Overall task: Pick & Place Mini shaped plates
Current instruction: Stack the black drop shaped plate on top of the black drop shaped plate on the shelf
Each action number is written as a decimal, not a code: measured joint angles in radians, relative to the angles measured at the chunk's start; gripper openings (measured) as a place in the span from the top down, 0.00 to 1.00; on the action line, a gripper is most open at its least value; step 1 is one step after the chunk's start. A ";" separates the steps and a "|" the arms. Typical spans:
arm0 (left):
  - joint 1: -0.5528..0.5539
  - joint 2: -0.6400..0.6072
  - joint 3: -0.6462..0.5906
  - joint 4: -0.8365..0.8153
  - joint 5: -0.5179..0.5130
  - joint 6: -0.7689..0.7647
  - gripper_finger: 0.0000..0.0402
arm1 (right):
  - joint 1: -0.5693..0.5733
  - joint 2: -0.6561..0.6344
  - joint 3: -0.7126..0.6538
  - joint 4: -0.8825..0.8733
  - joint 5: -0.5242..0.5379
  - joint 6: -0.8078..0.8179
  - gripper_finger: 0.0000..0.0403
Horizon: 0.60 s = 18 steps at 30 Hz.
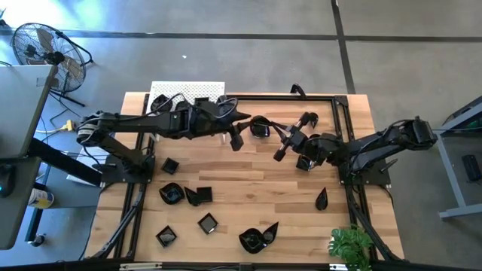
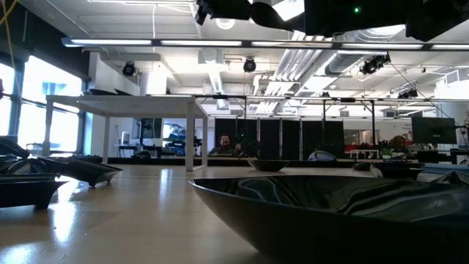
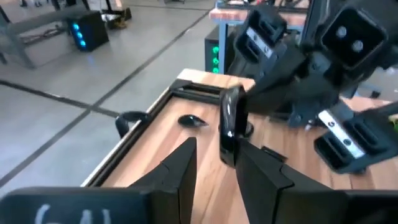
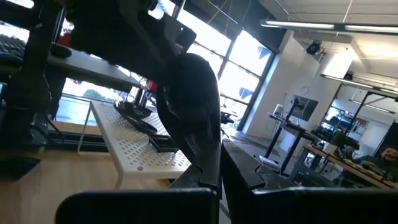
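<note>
Right gripper (image 1: 265,128) clamped on a mini shaped plate (image 4: 193,99); left gripper (image 1: 236,141) fingers apart

In the low view, we see a large black plate (image 2: 344,209) so close that the picture's lower and right edges cut it off. The arms overhead are cropped by the top edge. In the high view, the left arm hides part of the white perforated stand (image 1: 188,91). In the right wrist view, a dark plate (image 4: 194,109) blocks much behind it.
</note>
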 joint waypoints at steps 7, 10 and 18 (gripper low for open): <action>0.000 0.009 0.001 0.020 -0.005 0.000 0.77 | 0.000 0.000 0.000 0.001 0.000 0.001 1.00; 0.000 0.006 0.001 0.025 -0.007 -0.001 0.82 | 0.000 0.000 0.000 0.001 0.000 0.001 1.00; 0.002 0.006 0.001 0.023 -0.022 -0.003 0.98 | 0.001 0.000 0.000 0.001 -0.005 0.001 1.00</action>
